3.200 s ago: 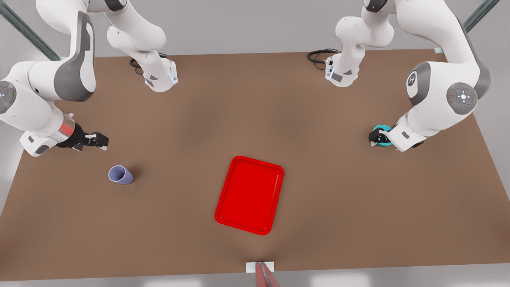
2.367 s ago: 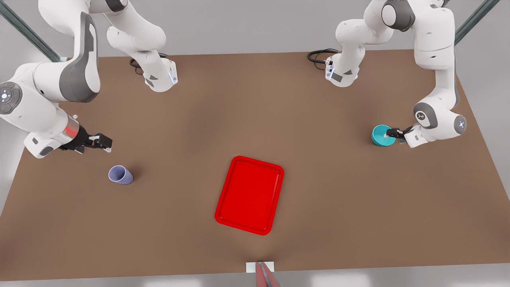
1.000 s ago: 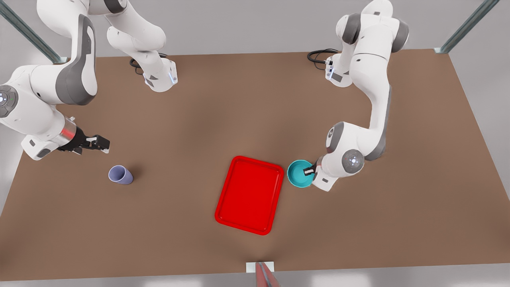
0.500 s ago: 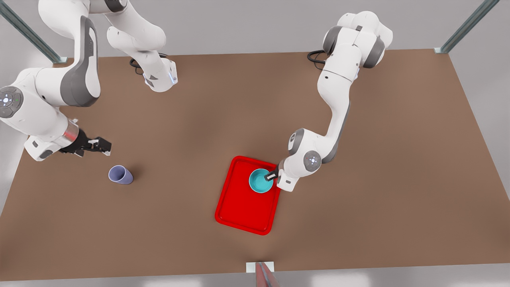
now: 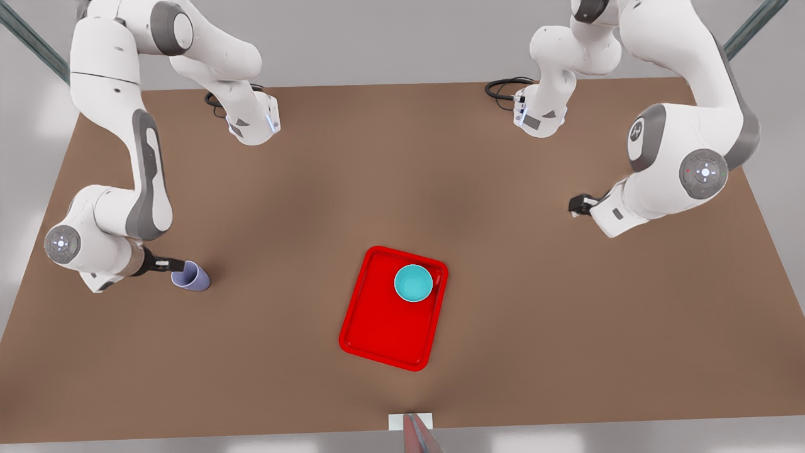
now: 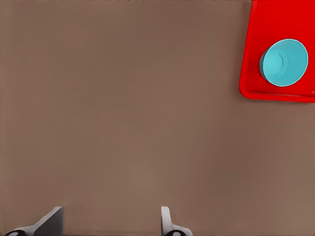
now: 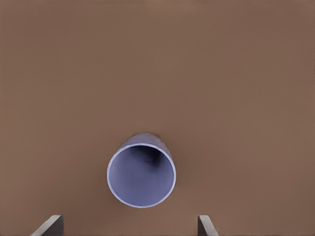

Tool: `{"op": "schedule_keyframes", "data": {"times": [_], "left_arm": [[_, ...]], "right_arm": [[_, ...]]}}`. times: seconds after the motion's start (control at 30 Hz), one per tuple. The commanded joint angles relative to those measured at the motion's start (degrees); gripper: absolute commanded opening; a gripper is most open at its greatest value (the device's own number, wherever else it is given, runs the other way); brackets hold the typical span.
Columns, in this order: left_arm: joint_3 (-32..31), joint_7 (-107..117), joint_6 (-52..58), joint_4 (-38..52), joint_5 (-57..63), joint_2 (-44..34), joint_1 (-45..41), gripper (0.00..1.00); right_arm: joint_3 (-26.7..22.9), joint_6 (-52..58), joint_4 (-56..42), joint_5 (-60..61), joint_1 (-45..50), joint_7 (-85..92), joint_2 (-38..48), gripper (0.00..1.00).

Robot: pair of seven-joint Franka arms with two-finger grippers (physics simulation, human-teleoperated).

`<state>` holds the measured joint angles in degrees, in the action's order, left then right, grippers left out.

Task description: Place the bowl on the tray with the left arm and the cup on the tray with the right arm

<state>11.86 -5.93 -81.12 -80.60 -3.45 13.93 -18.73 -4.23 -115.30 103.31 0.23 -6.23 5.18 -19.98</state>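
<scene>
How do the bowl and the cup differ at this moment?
The turquoise bowl sits on the red tray; the lavender cup stands on the brown table. The bowl is wider and shallower, the cup narrower and tapered. The right claw is at the cup, open, while the left claw is open and far from the bowl. Both stand upright, mouths up.

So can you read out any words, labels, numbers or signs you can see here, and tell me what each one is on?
No readable text on the tray, bowl, cup or table.
A small white emblem on the grey joint cover of the arm at the front view's right: too small to read.
Small marks on the two arm bases: not legible.
</scene>
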Motion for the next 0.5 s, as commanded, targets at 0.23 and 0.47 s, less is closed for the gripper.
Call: {"op": "schedule_keyframes", "data": {"times": [0.23,0.47], "left_arm": [[1.6,0.0,0.1,0.1,3.0,0.0,0.0,1.00],[1.6,0.0,0.4,0.0,3.0,0.2,0.0,1.00]], "right_arm": [[-0.2,-7.9,4.6,7.1,-3.4,10.0,-1.6,1.00],[-0.2,-11.3,5.1,7.0,-4.2,13.4,-5.3,1.00]]}}
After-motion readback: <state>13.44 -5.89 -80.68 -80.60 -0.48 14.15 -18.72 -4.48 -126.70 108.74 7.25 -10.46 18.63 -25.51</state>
